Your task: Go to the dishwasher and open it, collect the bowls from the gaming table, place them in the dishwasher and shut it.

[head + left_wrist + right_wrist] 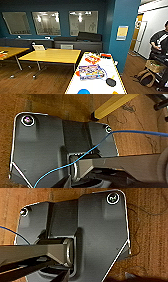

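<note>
Ahead, the gaming table (100, 83) bears a blue bowl (83, 91) beside yellow-topped tables (53, 55); gripper states unclear.

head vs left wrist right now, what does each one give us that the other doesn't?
Head view: the gaming table with its white top, the blue bowl and yellow bowl at its near end, a flat black disc, yellow-topped tables and a person at right.
Left wrist view: a yellow leg seen from above and a blue cable across the robot's dark plate.
Both: the brown wooden floor.
</note>
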